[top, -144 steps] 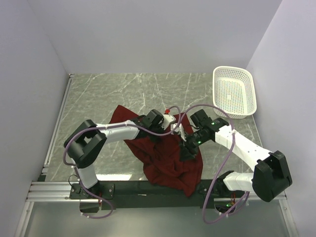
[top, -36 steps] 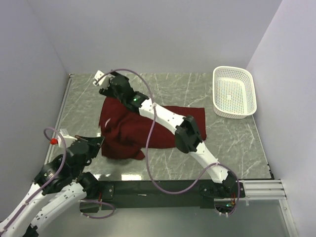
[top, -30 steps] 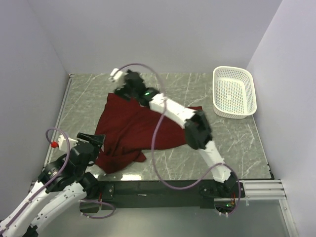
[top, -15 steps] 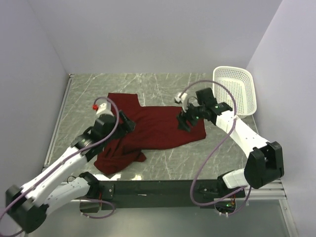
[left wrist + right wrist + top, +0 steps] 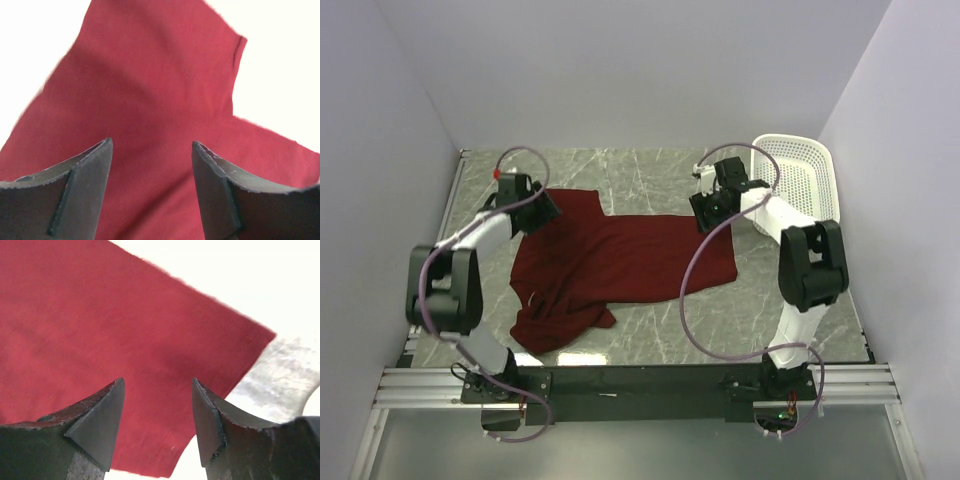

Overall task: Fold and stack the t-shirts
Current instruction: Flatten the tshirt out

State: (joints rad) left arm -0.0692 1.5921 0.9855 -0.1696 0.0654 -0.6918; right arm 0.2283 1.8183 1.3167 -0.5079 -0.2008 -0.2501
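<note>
One dark red t-shirt (image 5: 620, 258) lies spread across the marble table, its near-left part bunched in folds (image 5: 555, 320). My left gripper (image 5: 542, 208) hovers over the shirt's far-left corner. In the left wrist view its fingers (image 5: 95, 170) stand apart over flat red cloth (image 5: 150, 85), the left gripper (image 5: 152, 145) holding nothing. My right gripper (image 5: 708, 212) is over the shirt's far-right corner. Seen from the right wrist, the right gripper (image 5: 157, 382) is open above the shirt's edge (image 5: 100, 315), with nothing between its fingers.
A white plastic basket (image 5: 825, 185) stands at the far right of the table, just beyond the right arm. Grey walls close in the table on the left, back and right. A metal rail (image 5: 440, 250) runs along the left edge.
Both arms have swung outward to the shirt's far corners, left one to the far left, right one toward the basket. The shirt now lies flatter and wider.
</note>
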